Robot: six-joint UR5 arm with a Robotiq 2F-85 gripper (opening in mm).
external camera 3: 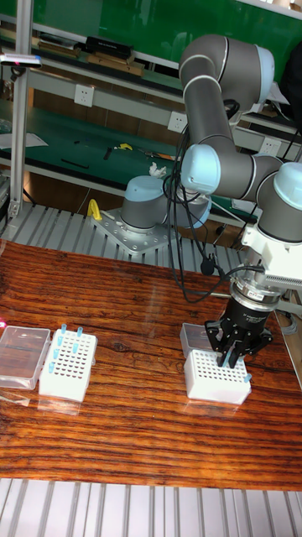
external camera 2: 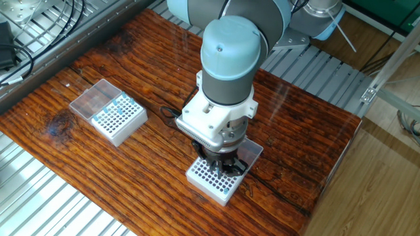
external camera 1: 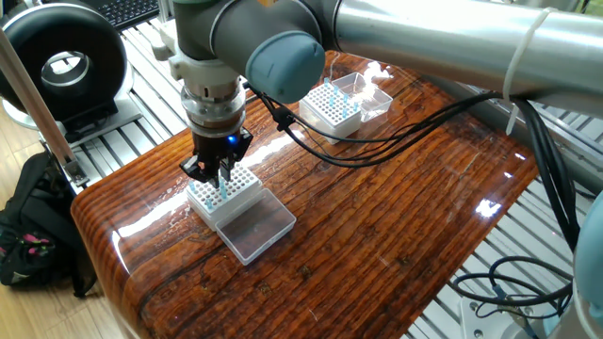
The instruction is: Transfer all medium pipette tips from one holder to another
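My gripper [external camera 1: 218, 176] hangs low over the near white holder [external camera 1: 233, 196], also seen as the gripper [external camera 2: 220, 164] over the holder [external camera 2: 210, 181] and the gripper [external camera 3: 232, 356] over the holder [external camera 3: 215, 379]. Its fingers are open around one pale-blue medium pipette tip [external camera 1: 223, 185], whose point reaches the grid. One tip [external camera 3: 248, 377] stands at this holder's right corner. The far holder [external camera 1: 332, 108] [external camera 2: 119, 118] [external camera 3: 67, 366] carries several blue tips [external camera 1: 350, 102] [external camera 3: 79, 332].
Each holder has a clear lid [external camera 1: 254, 227] [external camera 2: 91, 99] lying open beside it. A black cable [external camera 1: 377, 132] trails from the wrist across the wooden table [external camera 1: 396, 217]. A black round device [external camera 1: 62, 62] and a bag [external camera 1: 28, 235] sit off the left edge.
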